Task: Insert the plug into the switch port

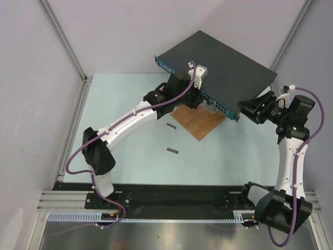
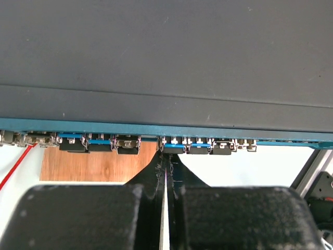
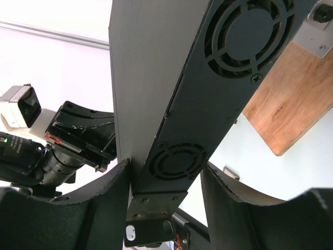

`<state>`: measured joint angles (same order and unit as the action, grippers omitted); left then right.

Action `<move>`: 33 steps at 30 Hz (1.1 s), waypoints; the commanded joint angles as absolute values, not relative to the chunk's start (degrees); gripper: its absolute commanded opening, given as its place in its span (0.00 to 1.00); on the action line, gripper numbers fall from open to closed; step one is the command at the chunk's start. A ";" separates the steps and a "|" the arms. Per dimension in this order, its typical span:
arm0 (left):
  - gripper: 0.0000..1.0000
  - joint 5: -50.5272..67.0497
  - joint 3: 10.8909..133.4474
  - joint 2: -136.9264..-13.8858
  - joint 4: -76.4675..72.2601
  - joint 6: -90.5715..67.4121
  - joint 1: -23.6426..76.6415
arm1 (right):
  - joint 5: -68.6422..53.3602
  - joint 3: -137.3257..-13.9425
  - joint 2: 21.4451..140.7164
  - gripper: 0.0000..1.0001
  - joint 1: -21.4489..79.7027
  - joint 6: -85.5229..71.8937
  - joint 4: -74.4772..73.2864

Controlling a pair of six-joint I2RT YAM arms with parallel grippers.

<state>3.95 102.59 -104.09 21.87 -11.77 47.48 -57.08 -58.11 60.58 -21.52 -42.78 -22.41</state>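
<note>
The switch (image 1: pixel 223 65) is a flat dark-grey box at the back, with its blue port face (image 1: pixel 218 105) toward the arms. In the left wrist view the port row (image 2: pixel 125 143) holds several blue-tabbed plugs. My left gripper (image 1: pixel 200 101) is shut, and its tips (image 2: pixel 166 156) sit against the port row just left of one plug (image 2: pixel 174 147). I cannot tell if they touch it. My right gripper (image 1: pixel 245 108) is shut on the switch's right end (image 3: pixel 177 161), one finger on each flat side.
A brown wooden board (image 1: pixel 197 124) lies under the switch's front edge and shows in both wrist views (image 2: pixel 99 164) (image 3: pixel 289 104). Two small loose plugs (image 1: pixel 170 125) (image 1: pixel 173 150) lie on the table. A red wire (image 2: pixel 15 164) hangs at the left.
</note>
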 commanded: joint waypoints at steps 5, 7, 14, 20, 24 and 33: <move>0.00 4.65 112.50 -107.84 7.82 -10.02 47.20 | -56.43 -59.15 62.58 0.00 -19.60 -36.56 -20.57; 0.00 5.54 111.80 -107.14 8.87 -9.24 47.20 | -56.51 -59.76 62.84 0.00 -19.60 -36.30 -20.57; 0.04 8.70 97.58 -94.59 11.25 -4.40 46.32 | -57.65 -61.26 62.93 0.11 -20.65 -35.16 -20.74; 0.17 12.20 83.95 -81.75 17.47 -0.27 45.26 | -58.71 -61.70 62.84 0.54 -22.41 -35.42 -19.51; 0.41 14.32 75.70 -75.60 22.93 6.58 45.00 | -59.15 -62.31 61.96 0.86 -23.46 -34.46 -20.73; 0.66 23.21 64.60 -72.58 33.30 27.76 45.09 | -61.26 -66.09 59.86 1.00 -27.77 -24.27 -31.27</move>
<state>18.98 66.32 -70.85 28.53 17.23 45.19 -59.46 -62.52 61.98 -26.17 -30.33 -27.03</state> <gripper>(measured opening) 0.651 0.994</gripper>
